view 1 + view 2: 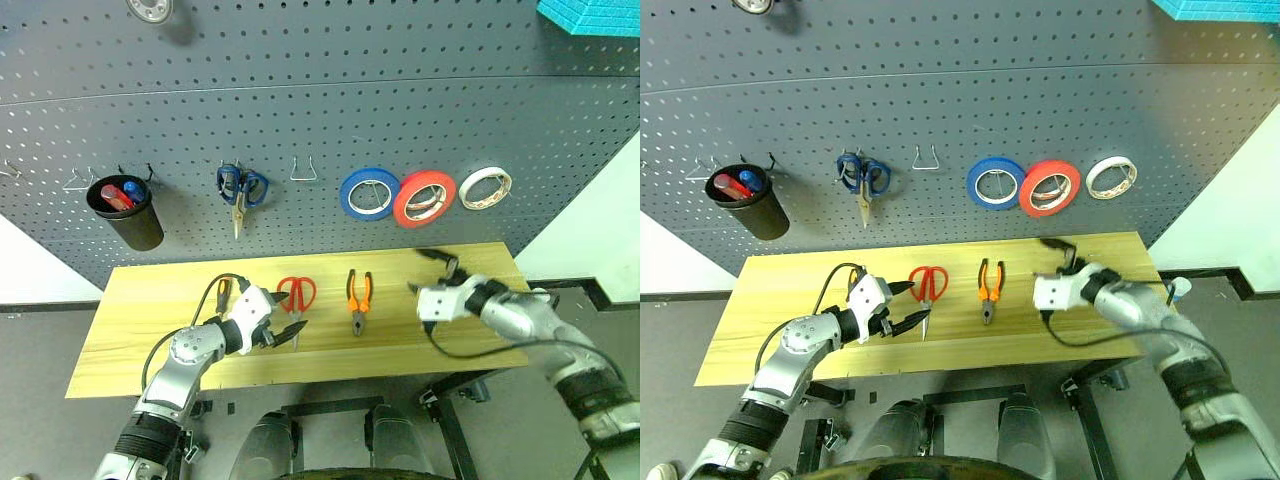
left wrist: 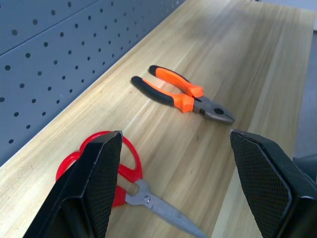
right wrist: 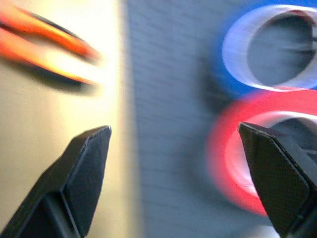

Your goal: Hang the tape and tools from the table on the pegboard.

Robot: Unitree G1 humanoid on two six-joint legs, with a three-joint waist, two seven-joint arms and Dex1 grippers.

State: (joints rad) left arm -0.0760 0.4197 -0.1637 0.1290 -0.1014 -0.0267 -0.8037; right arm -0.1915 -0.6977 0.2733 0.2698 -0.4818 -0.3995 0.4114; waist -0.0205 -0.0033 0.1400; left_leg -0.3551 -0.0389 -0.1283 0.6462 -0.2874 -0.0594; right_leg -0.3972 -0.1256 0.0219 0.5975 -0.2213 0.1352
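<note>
The red tape [image 1: 424,197] hangs on the pegboard [image 1: 320,120], between a blue roll and a white roll. On the table [image 1: 150,300] lie the red-handled scissors [image 1: 296,295] and the orange-and-black pliers [image 1: 359,298]. A slim orange-and-black screwdriver handle [image 1: 223,292] peeks out behind my left wrist. My left gripper [image 1: 285,318] is open, low over the table, with the scissors [image 2: 114,173] just in front of its fingers. My right gripper [image 1: 428,272] is open and empty above the table's right part. It points toward the red tape [image 3: 237,163].
Also on the pegboard are a blue tape roll [image 1: 369,192], a white roll [image 1: 485,187], blue-handled scissors [image 1: 241,190], a black cup [image 1: 128,212] holding markers and an empty wire hook [image 1: 303,170]. A turquoise object [image 1: 590,14] sits at the top right.
</note>
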